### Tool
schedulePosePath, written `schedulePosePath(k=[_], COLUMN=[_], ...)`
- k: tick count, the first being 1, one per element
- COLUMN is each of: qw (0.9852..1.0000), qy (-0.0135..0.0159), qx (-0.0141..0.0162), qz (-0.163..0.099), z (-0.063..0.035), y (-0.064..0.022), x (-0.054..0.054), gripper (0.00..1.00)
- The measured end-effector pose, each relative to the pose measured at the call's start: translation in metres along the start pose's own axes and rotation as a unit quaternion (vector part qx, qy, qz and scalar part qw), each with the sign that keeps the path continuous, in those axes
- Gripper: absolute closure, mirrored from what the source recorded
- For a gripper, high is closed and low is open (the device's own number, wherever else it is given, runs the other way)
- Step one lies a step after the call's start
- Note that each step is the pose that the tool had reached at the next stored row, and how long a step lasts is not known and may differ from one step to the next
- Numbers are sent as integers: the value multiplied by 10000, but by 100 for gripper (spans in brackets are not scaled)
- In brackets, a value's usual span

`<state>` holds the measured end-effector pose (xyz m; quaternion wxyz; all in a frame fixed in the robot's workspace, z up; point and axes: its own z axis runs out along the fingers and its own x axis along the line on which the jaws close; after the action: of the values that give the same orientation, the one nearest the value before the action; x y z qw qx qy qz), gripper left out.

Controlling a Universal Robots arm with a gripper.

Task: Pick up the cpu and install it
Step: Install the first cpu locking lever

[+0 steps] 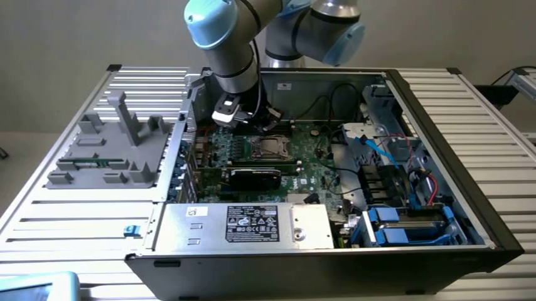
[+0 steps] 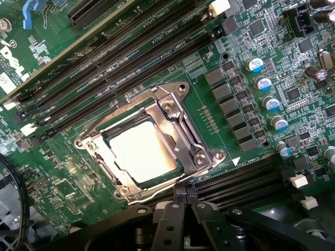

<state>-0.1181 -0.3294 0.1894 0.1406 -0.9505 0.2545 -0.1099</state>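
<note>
Jaws together, holding nothing. The gripper (image 2: 180,209) hangs close over the motherboard (image 2: 220,99), just beside the socket frame (image 2: 194,137). The cpu (image 2: 142,152) lies flat inside that frame, in the far half of the open computer case (image 1: 471,188). Judged light, rigid, slick-topped and fragile underneath; take hold by opposite edges only.

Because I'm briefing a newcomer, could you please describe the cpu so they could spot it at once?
Look inside the open computer case at the green motherboard. Near its middle, between rows of long black memory slots, sits a metal socket frame. The cpu is the plain, shiny silver square inside that frame.
</note>
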Motion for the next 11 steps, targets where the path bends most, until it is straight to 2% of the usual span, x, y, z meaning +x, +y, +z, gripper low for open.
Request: schedulePosePath(k=[3,8,11], qw=[10000,10000,10000], qy=[-9,-52,-66], qx=[-11,-51,-69], qz=[2,11,14], z=[-2,-8,-8], y=[-4,-12,-17], x=[6,16,25], gripper=[89,89,89])
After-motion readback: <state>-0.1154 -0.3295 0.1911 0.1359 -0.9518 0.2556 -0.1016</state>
